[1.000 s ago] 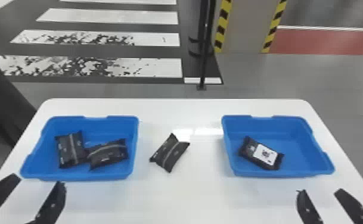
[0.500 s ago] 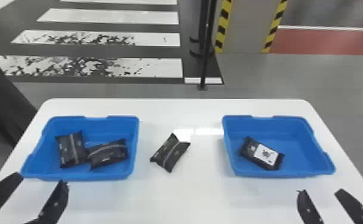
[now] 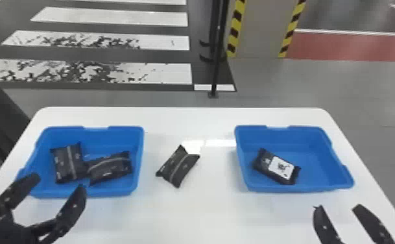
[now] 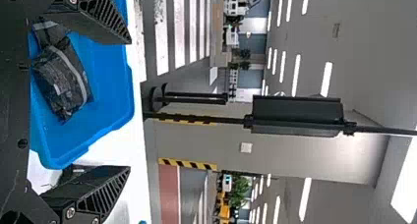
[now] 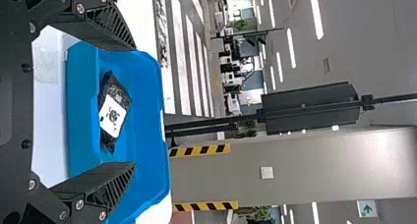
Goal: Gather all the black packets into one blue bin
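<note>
- Black pillow-shaped film packet with a grey stripe (image 3: 177,167), one: loose on the white smooth-topped counter (image 3: 206,214); a grip on its thin end seam would likely let it slip or swivel
- Left-hand blue rectangular plastic bin (image 3: 109,191), at the loose packet's 9 o'clock: holds an upright-lying black striped film packet (image 3: 69,164) towards 9 o'clock and a slanted black striped film packet (image 3: 110,168) towards 4, touching; a further packet dropped on them could slide to the rim
- Right-hand blue rectangular plastic bin (image 3: 303,188), at the loose packet's 3 o'clock: holds a black film packet with a white label (image 3: 279,168) towards 8 o'clock; a finger lowered beside it may strike the near wall and shove the bin
- Left black two-fingered end effector (image 3: 58,185): spread, empty, towards the left-hand bin's 7 o'clock; a low sweep to 3 o'clock could snag the rim
- Right black two-fingered end effector (image 3: 337,207): parted, empty, at the right-hand bin's 5 o'clock; both arms sent to the middle together might collide
</note>
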You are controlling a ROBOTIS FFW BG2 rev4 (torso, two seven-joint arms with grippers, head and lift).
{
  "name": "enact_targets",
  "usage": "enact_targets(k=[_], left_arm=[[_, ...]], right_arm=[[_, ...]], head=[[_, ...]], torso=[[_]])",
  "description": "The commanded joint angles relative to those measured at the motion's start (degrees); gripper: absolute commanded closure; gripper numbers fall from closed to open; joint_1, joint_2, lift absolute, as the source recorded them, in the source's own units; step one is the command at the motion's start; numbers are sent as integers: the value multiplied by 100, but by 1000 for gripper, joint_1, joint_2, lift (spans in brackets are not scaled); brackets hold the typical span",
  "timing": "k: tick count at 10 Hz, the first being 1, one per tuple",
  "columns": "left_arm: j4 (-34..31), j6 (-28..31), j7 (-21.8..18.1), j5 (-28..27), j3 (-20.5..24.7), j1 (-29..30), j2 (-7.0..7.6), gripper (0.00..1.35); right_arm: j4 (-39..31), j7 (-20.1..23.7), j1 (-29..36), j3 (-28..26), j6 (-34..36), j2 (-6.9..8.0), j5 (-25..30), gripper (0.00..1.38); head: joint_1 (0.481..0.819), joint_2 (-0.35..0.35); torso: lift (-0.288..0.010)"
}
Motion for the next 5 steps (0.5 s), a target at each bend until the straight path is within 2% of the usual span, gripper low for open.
enact_targets(k=[1,2,4,5], left_arm=[[0,601,-75,-234,-142,-371,94,127],[56,1051,-128,-394,-348,-666,209,127],[464,1431,-180,-406,-1011,-1412,569,127],[605,1684,-180,-406,-1308,-1721,701,125]], right_arm=[[6,0,-15,11,0,14,-17,202],[20,0,-15,11,0,14,-29,202],[20,0,-1,11,0,14,-40,202],[20,0,-15,11,0,14,-40,202]], head=[[695,-86],[695,-102],[695,-149],[695,-168]], torso=[[-110],[-110],[-110],[-110]])
